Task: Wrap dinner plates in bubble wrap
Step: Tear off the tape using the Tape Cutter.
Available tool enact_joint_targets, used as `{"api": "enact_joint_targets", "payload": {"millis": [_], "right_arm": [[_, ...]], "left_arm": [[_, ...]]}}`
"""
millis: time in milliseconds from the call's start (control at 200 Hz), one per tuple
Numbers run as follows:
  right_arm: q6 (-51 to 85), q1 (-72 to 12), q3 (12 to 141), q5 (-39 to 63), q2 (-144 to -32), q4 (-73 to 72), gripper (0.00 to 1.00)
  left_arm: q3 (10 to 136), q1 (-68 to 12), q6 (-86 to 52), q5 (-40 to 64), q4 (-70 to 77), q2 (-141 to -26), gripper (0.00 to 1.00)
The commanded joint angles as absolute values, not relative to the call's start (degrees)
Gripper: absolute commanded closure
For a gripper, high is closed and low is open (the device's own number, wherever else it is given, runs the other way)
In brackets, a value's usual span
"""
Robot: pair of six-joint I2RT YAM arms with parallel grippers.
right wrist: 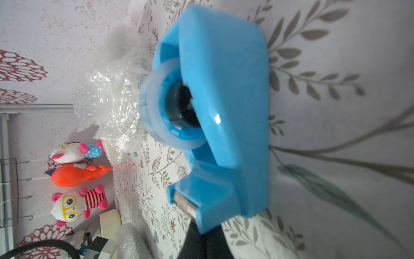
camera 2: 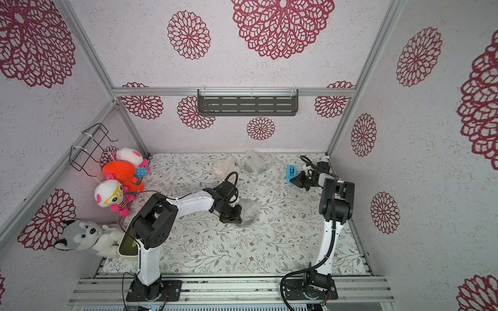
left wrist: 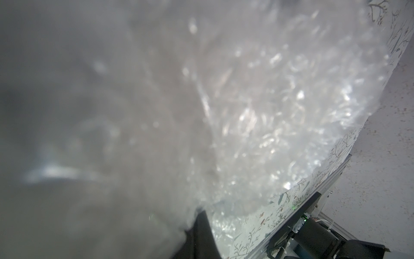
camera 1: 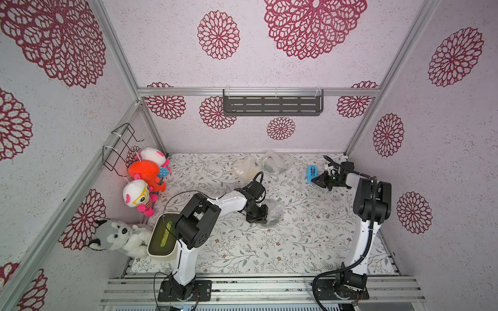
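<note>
A crumpled bundle of bubble wrap (camera 1: 275, 212) (camera 2: 250, 211) lies mid-table with something dark, seemingly a plate, showing through it. My left gripper (camera 1: 263, 218) (camera 2: 237, 217) is shut on the bundle's near edge. In the left wrist view the wrap (left wrist: 257, 107) fills the picture and only one dark finger (left wrist: 201, 237) shows. Two more wrapped bundles sit at the back, one cream (camera 1: 245, 167) and one darker (camera 1: 275, 163). My right gripper (camera 1: 314, 181) (right wrist: 202, 231) is shut, its tips at the cutter end of the blue tape dispenser (camera 1: 311, 172) (right wrist: 224, 107). Whether tape lies between them is hidden.
A cream tub (camera 1: 161, 238) stands at the front left under the left arm. Plush toys (camera 1: 147, 172) hang along the left wall beside a wire basket (camera 1: 118, 146). A dark shelf (camera 1: 272, 105) is fixed to the back wall.
</note>
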State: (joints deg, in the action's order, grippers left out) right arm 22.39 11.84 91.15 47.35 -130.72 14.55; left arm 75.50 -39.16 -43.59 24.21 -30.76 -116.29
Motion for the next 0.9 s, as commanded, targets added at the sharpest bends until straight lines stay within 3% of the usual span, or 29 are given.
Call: {"api": "enact_joint_targets", "payload": {"millis": [0, 420, 575, 896], "right_arm": [[27.9, 12.61, 90.38, 43.1, -131.99, 16.33, 1.0], [27.06, 13.06, 91.03, 42.16, -129.11, 19.23, 1.0], [21.36, 13.05, 87.5, 41.94, -120.85, 19.3, 1.0], [11.85, 9.18, 65.93, 36.49, -93.88, 12.35, 1.0]], "left_arm": [[73.97, -38.76, -43.63, 19.45, -33.44, -119.27, 1.0], [72.31, -38.85, -44.02, 19.42, -31.93, -117.87, 1.0], [72.03, -38.94, -43.95, 20.09, -30.93, -117.81, 1.0], [70.86, -38.94, -43.59, 19.32, -29.56, -115.75, 1.0]]}}
